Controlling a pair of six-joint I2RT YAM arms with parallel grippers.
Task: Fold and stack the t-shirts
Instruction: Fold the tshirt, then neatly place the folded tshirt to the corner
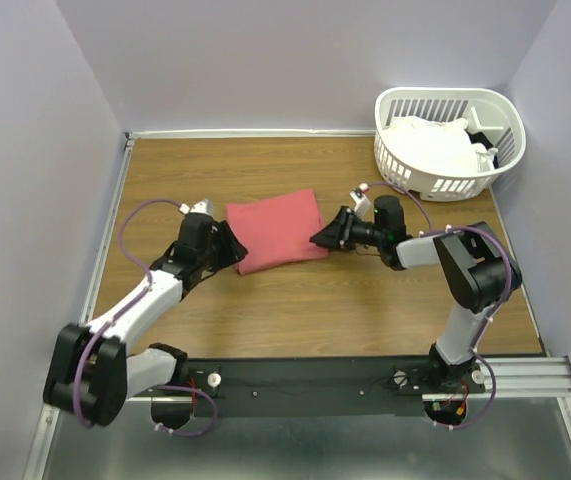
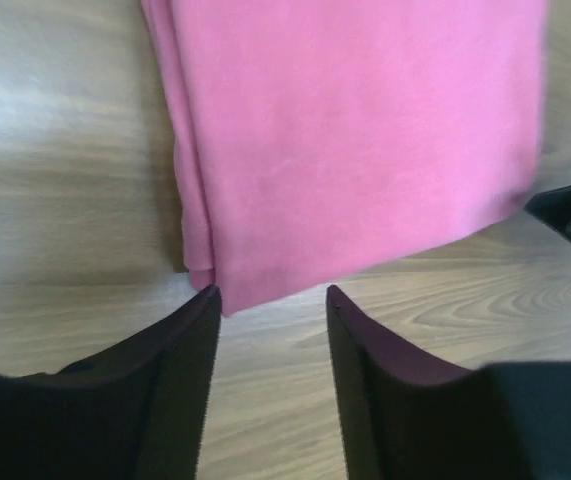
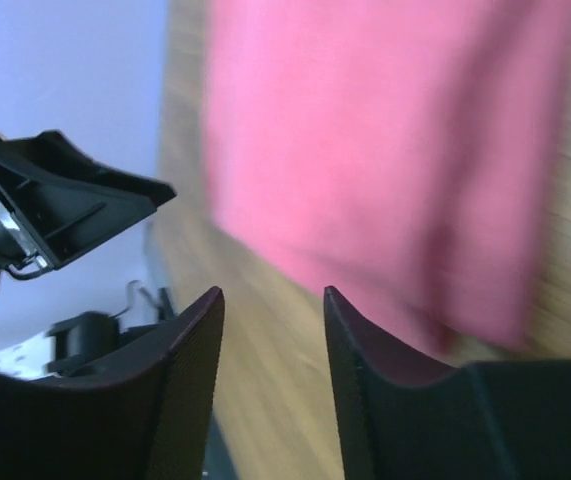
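**Inspector:** Step in hand?

**Assessor:** In my judgement, the first fold is finished. The coral-red t-shirt (image 1: 277, 232) lies as a flat rectangle mid-desk, nearer the far edge. The left gripper (image 1: 233, 245) sits at its left edge and the right gripper (image 1: 321, 238) at its right. Both have their jaws parted about halfway and hold nothing.

**Inspector:** Next move?

**Assessor:** Probably moving the right gripper in over the coral-red t-shirt, not yet fetching from the white t-shirts (image 1: 427, 140), which are heaped in the basket (image 1: 435, 186) at the far right corner. Fetching those would call for the right arm to lift clear and reach over the rim.

**Inspector:** Surface and room?

**Assessor:** A wood-grain desk (image 1: 295, 310), a metal rail (image 1: 525, 372) along the near edge, and plain lilac walls (image 1: 295, 60) on three sides. The right wrist view is blurred.
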